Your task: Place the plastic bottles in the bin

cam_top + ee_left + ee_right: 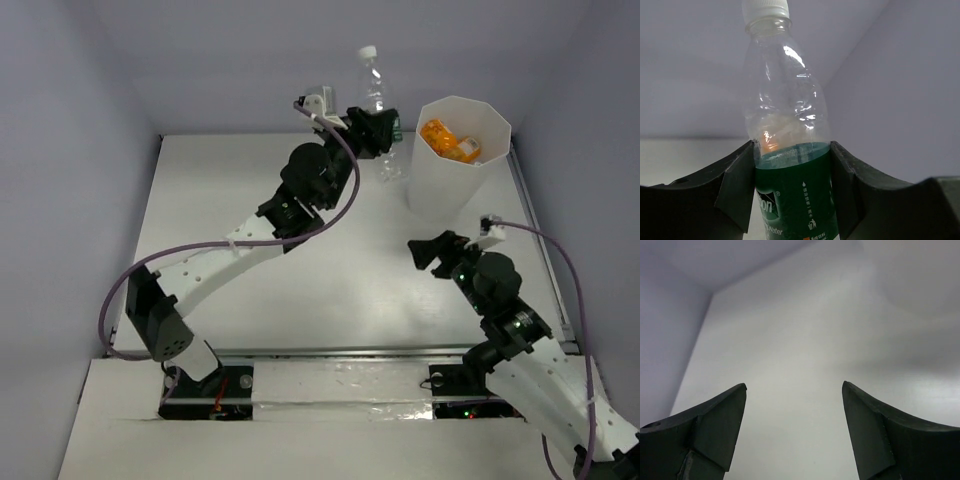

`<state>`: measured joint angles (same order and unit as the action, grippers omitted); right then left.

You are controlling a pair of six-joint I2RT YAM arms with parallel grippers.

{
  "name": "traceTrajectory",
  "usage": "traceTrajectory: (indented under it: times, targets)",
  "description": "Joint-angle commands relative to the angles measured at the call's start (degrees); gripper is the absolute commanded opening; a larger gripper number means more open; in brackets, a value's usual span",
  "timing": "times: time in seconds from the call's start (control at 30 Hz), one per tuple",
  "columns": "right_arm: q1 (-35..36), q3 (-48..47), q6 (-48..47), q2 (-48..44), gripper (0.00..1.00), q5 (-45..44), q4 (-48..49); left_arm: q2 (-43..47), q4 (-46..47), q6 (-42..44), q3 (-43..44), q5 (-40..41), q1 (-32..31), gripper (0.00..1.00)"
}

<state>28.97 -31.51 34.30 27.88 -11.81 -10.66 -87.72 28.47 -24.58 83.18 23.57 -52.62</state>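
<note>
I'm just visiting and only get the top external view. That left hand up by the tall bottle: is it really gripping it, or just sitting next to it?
Observer: Gripping. In the left wrist view, the left hand has both fingers pressed against the sides of the clear bottle, right at the top of its green label.
Visitor: From above I can't see between the other hand's fingers. Is it carrying anything?
Observer: No. The right wrist view shows the right hand open, with nothing between its fingers.
</note>
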Motion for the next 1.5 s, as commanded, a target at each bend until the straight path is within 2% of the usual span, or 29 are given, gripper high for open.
traceTrajectory:
  times: [0.0, 0.13, 0.17, 0.23, 0.27, 0.3, 0.37, 0.43, 0.63, 0.77, 1.0, 1.1, 1.13, 1.2, 1.4, 1.43, 1.47]
  targets:
    - [0.47, 6.01, 4.01, 1.91, 0.81, 13.46, 7.74, -5.51, 5.02, 6.2, 9.44, -4.58, 0.06, 0.36]
    - [1.7, 9.71, 4.1, 2.35, 0.75, 18.05, 10.04, -15.35, 5.37, 10.33, 23.31, -8.36, 0.06, 0.36]
    - [1.7, 10.32, 3.84, 2.53, 0.65, 18.84, 9.6, -20.16, 5.02, 11.38, 29.96, -9.93, 0.58, 0.36]
    - [2.31, 10.94, 3.67, 2.88, 0.56, 19.28, 9.34, -25.45, 2.4, 11.57, 37.54, -11.52, 0.59, 0.36]
    - [2.32, 11.2, 3.58, 3.06, 0.46, 19.89, 8.99, -30.87, 1.25, 11.4, 45.33, -12.49, 1.11, 0.37]
    - [2.32, 11.73, 3.58, 3.06, 0.42, 20.16, 8.9, -33.63, 0.54, 11.05, 48.89, -12.76, 1.12, 0.39]
    - [2.84, 12.61, 3.93, 2.88, 0.38, 21.38, 9.86, -40.38, -0.26, 10.34, 58.18, -12.59, 1.82, 0.41]
    - [3.46, 13.4, 4.45, 2.09, 0.38, 21.83, 10.13, -43.57, 3.14, 9.64, 61.22, -12.67, 2.43, 0.41]
    - [5.92, 13.66, 4.11, 0.69, 0.39, 22.89, 10.13, -49.03, 13.7, 4.81, 61.67, -13.46, 4.1, 0.38]
    - [5.92, 13.84, 3.75, -0.28, 0.39, 22.36, 9.25, -53.51, 15.82, 4.8, 64.21, -13.99, 4.1, 0.37]
    - [7.06, 14.02, 4.1, 0.33, 0.39, 22.27, 10.13, -56.42, 18.81, 2.08, 64.22, -13.02, 5.77, 0.36]
    - [7.06, 13.84, 3.67, 0.6, 0.39, 21.22, 9.95, -57.47, 19.26, 1.9, 64.04, -14.52, 5.77, 0.44]
    - [7.06, 13.75, 3.49, 0.51, 0.39, 20.96, 9.87, -57.56, 19.26, 1.9, 63.78, -14.87, 5.77, 0.5]
    - [7.06, 13.49, 3.49, 0.86, 0.39, 20.6, 10.04, -57.39, 19.26, 1.9, 62.29, -15.4, 5.77, 0.55]
    - [7.06, 12.7, 3.4, 2.27, 0.39, 20.6, 10.13, -56.16, 19.34, 2.51, 59.65, -16.89, 5.77, 0.81]
    - [7.06, 12.61, 3.4, 2.35, 0.39, 20.52, 10.13, -56.07, 18.91, 2.87, 59.56, -16.98, 5.77, 0.89]
    - [7.06, 12.52, 3.4, 2.27, 0.39, 20.51, 10.13, -55.63, 18.64, 3.39, 59.38, -17.07, 5.25, 0.91]
